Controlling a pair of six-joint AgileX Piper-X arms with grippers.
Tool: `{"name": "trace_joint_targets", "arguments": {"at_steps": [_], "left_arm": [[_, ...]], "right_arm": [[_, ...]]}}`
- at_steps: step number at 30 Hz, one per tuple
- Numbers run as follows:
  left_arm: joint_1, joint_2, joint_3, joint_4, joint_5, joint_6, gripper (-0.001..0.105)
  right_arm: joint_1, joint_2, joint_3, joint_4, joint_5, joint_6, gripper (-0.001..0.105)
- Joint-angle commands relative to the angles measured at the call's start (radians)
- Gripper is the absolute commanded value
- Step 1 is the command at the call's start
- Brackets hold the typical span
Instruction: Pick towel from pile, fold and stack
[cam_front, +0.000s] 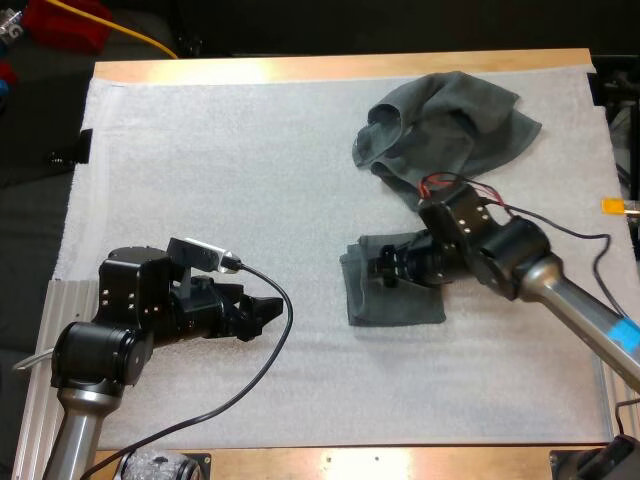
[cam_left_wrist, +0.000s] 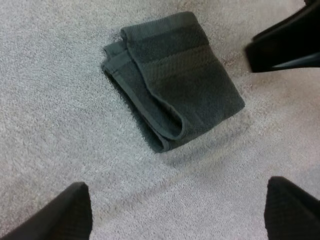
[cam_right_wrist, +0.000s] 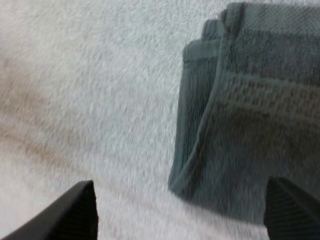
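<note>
Near the middle of the mat (cam_front: 200, 180) you see one folded towel (cam_front: 395, 298) done, the crumpled towel (cam_front: 445, 130) yet to fold, left gripper (cam_front: 270, 308) and right gripper (cam_front: 385, 268) fingers both apart.

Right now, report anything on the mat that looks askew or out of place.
Nothing serious. The folded towel is slightly untidy: at one corner its layers do not line up and an under-edge sticks out. The crumpled towel lies in a heap near the far side of the mat.
</note>
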Motion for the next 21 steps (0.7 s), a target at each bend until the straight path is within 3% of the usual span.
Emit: {"name": "trace_joint_targets", "arguments": {"at_steps": [1,13,21], "left_arm": [[-0.004,-0.006,-0.005,-0.005,0.011,-0.008,0.069],[-0.004,0.075,-0.003,-0.021,0.022,-0.014,0.070],[-0.008,0.202,-0.003,-0.162,0.102,-0.139,0.070]], "right_arm": [[0.000,-0.026,-0.006,0.028,0.008,-0.020,0.067],[0.000,-0.168,-0.006,0.118,0.077,-0.057,0.067],[0.000,-0.168,-0.006,0.118,0.080,-0.057,0.067]]}}
